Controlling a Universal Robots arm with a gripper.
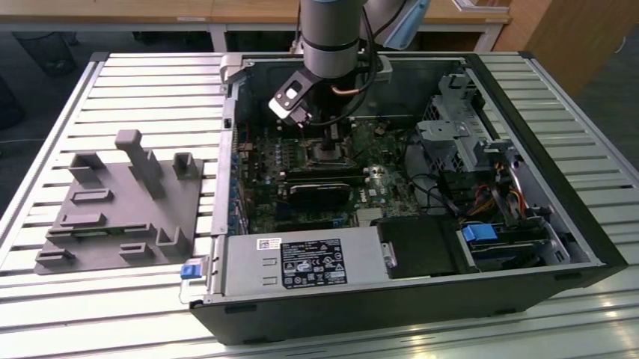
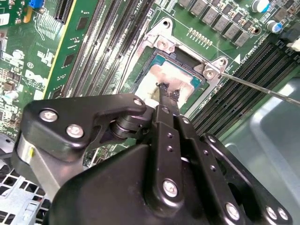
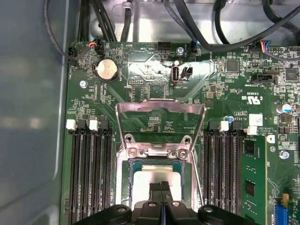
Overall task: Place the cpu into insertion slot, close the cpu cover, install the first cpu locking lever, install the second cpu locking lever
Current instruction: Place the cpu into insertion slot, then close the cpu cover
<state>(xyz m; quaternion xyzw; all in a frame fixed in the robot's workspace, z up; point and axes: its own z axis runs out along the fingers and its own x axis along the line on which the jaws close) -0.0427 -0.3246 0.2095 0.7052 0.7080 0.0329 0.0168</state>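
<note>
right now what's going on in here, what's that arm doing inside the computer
The robot arm is reaching down into the open computer case. Its hand, fingers shut together, has its tips at the top face of the processor chip, which lies in its socket on the green board. The hinged metal cover is swung back open, so the chip is not covered or locked down yet.

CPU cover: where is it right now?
In the first wrist view the cpu cover is swung open off the insertion slot, hinged at the slot's edge farthest from the gripper, between the two banks of memory slots.
</note>
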